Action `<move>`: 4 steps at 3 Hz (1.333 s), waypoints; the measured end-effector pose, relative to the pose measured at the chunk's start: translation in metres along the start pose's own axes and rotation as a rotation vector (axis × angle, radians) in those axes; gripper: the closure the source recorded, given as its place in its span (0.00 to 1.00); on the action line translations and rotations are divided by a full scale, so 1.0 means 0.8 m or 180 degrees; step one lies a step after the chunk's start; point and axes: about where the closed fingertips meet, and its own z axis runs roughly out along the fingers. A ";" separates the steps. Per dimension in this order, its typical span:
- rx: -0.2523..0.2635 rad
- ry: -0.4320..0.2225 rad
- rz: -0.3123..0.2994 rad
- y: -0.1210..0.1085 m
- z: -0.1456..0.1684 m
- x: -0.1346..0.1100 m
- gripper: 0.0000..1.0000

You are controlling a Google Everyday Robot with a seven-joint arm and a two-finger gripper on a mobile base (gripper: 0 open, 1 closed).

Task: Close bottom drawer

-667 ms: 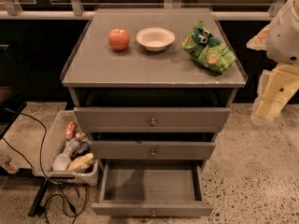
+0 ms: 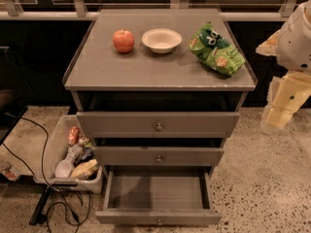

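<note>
grey-brown wooden bottom drawer (image 2: pixel 158 195): pulled far out | my claw (image 2: pixel 283 106): right of the cabinet, well apart from drawer | open or closed: open

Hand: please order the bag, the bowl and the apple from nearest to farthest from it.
The hand hangs right of the cabinet.
1. Bag, right side of the top.
2. Bowl, middle.
3. Apple, left side.
</note>
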 end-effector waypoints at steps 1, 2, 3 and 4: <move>-0.0041 -0.0089 -0.0030 0.017 0.032 0.007 0.00; -0.0087 -0.0240 0.0010 0.046 0.094 0.025 0.18; -0.0068 -0.0370 0.0040 0.073 0.161 0.049 0.42; -0.0170 -0.0380 0.0115 0.091 0.232 0.074 0.65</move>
